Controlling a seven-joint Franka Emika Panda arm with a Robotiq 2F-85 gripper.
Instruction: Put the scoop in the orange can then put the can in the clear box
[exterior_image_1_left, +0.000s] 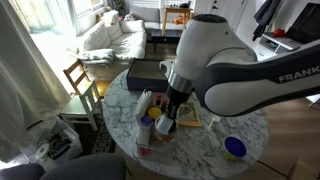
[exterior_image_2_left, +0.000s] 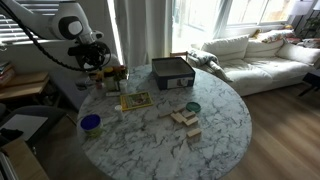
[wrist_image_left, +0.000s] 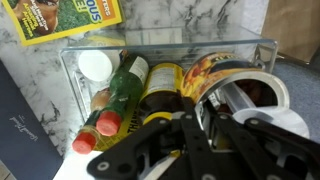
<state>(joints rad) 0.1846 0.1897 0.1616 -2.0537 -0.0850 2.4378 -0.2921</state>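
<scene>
Gripper (wrist_image_left: 210, 125) over clear box (wrist_image_left: 160, 45) at desk (exterior_image_1_left: 120, 100) edge; orange can (wrist_image_left: 240, 100) directly beneath. Gripper most likely holding something.

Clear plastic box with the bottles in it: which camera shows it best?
The wrist view: the long see-through plastic box fills the frame, walls and bottles plain. In both exterior views it is small and hard to make out by the robot arm.

Bottles (wrist_image_left: 135, 90) lie together in the clear box (wrist_image_left: 170, 43), booklet (wrist_image_left: 70, 18) just beside.
</scene>
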